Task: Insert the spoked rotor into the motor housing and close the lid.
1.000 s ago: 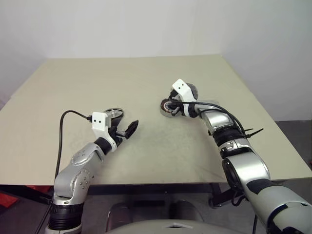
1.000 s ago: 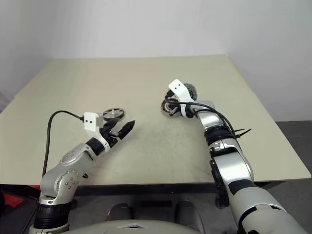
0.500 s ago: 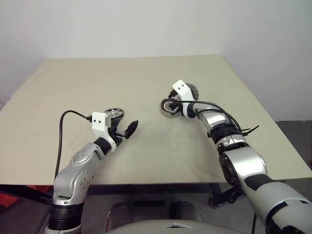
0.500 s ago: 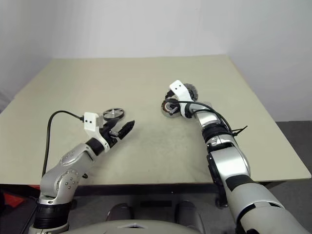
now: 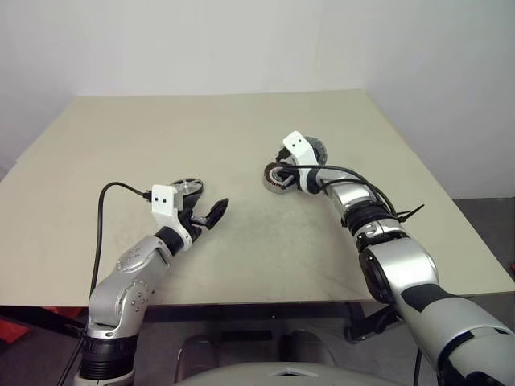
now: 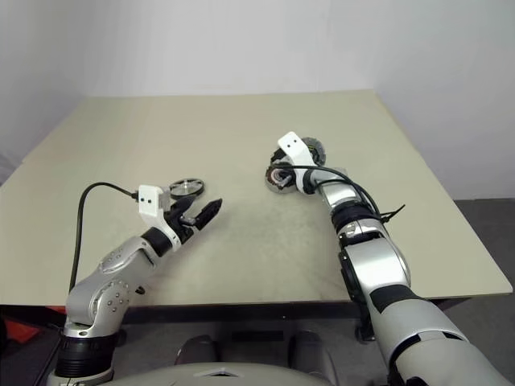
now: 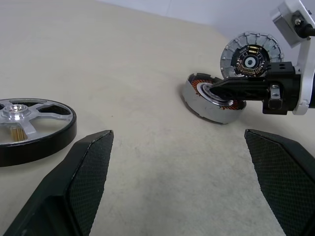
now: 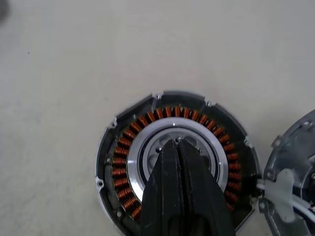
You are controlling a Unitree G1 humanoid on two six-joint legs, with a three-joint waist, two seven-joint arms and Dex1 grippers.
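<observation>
Right wrist view: pressed-together right fingers (image 8: 178, 147) over motor housing (image 8: 123, 162) hub.

Both arms are cased in smooth silver-grey shells with black joint bands. Each wrist carries a small white camera block with two dark screw dots. The left gripper (image 5: 211, 214) has black fingers (image 7: 83, 182) with a fine diamond-textured pad. The right gripper (image 8: 178, 147) is black too. Thin black cables loop along both forearms.

Motor housing (image 8: 172, 162) silver-grey, copper windings; spoked rotor (image 7: 29, 129) black rim, silvery spokes.
</observation>
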